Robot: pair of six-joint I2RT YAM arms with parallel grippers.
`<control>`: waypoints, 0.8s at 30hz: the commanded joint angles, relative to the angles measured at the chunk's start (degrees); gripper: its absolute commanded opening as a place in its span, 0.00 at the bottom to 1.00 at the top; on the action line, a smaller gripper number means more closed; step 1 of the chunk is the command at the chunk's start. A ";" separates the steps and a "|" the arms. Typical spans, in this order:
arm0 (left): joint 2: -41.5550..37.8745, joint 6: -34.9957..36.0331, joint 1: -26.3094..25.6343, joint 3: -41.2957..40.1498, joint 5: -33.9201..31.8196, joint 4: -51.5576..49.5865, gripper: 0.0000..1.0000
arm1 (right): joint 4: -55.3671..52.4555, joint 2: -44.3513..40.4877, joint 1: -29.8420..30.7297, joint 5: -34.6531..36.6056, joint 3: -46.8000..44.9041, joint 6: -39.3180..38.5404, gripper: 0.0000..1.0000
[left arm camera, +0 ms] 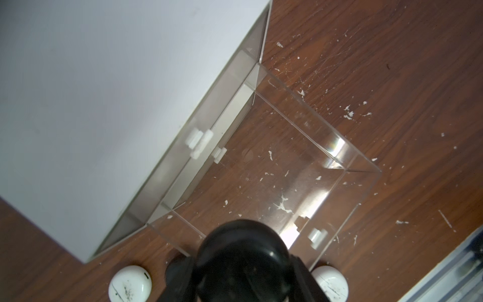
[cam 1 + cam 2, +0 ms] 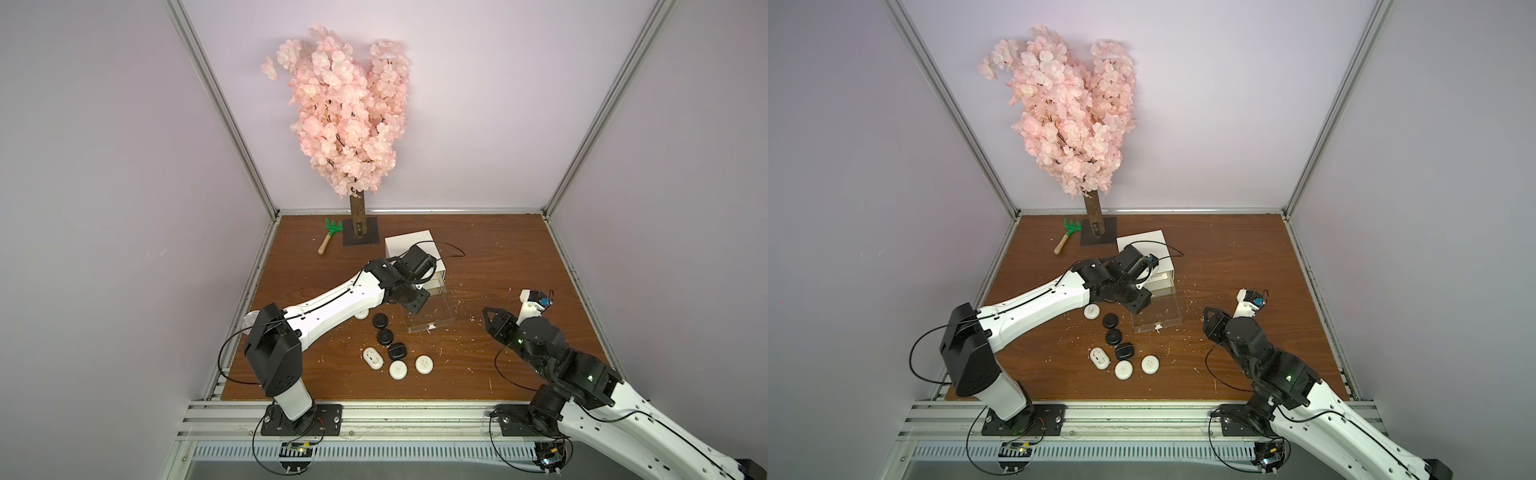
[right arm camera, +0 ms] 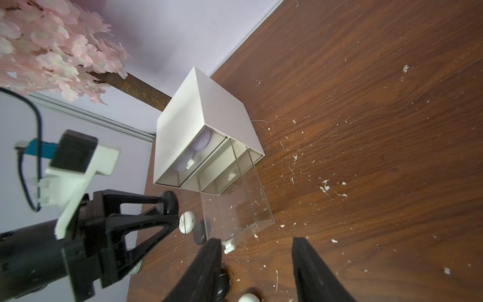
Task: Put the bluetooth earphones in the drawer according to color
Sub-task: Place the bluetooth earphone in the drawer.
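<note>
- Nearest me, white earphone cases [image 2: 398,369] lie loose on the wooden table [image 2: 498,257]. Three black earphone cases [image 2: 385,336] sit in a row just behind them.
- The right gripper [image 3: 256,241] hangs off to the right, fingers spread and holding nothing, apart from the drawer.
- The left gripper [image 2: 415,308] pinches one held black case [image 1: 243,258] above the left wall of the pulled-out clear drawer [image 2: 432,316], near its front corner.
- The drawer's bare floor lies just to the right of those fingers. Its long axis runs from the cabinet toward me. I judge the left arm plainly the nearer.
- Farthest back stands the white cabinet [image 2: 409,245], with lavender cases [image 3: 201,141] showing in its top drawer.
</note>
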 commanded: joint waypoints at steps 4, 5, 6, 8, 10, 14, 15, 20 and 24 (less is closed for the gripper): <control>6.30 7.60 -2.18 5.50 -0.60 -3.37 0.47 | 0.31 -1.83 -0.41 1.29 0.96 -1.48 0.51; 7.19 7.90 -2.42 6.16 -0.55 -3.38 0.47 | 0.27 -2.19 -0.35 1.35 0.79 -1.64 0.51; 7.88 8.19 -2.57 6.94 -0.40 -3.38 0.47 | 0.26 -2.61 -0.36 1.47 0.69 -1.83 0.51; 9.17 8.68 -2.81 8.22 -0.49 -3.38 0.47 | 0.08 -3.19 -0.41 1.61 0.49 -2.11 0.51; 10.36 9.04 -2.88 9.29 -1.00 -3.38 0.47 | 0.02 -3.57 -0.39 1.61 0.36 -2.36 0.51; 12.75 9.76 -3.33 11.26 -1.38 -3.38 0.47 | 0.00 -3.65 -0.44 1.76 0.34 -2.82 0.51; 13.38 9.93 -3.67 11.67 -2.00 -3.35 0.47 | 0.00 -3.65 -0.45 1.74 0.33 -2.91 0.51; 15.88 10.46 -3.74 13.37 -3.87 -3.45 0.48 | 0.05 -3.82 -0.57 1.83 0.17 -3.09 0.51; 17.58 10.40 -3.74 14.68 -4.34 -3.40 0.48 | 0.01 -4.09 -0.57 1.75 0.08 -3.28 0.51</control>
